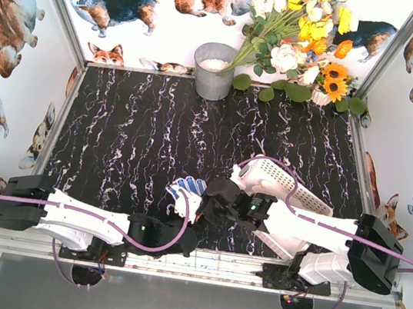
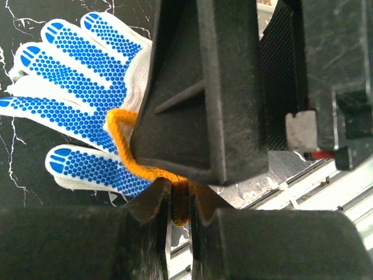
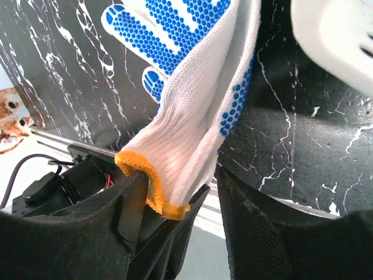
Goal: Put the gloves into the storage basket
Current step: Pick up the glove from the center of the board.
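Left claw [image 2: 178,217] is shut tight on the orange edge of a white glove [image 2: 76,99] with blue dots, and its arm lies low along the near side of the black table [image 1: 133,128], reaching to the right. Right claw [image 3: 182,182], just beside it, has its two fingers apart with the same glove edge hanging between them. Its arm bends back to the left over the white storage basket [image 1: 284,180], hiding part of it. Far behind both claws stand a grey bucket [image 1: 213,74] and flowers [image 1: 303,29], well apart from the glove.
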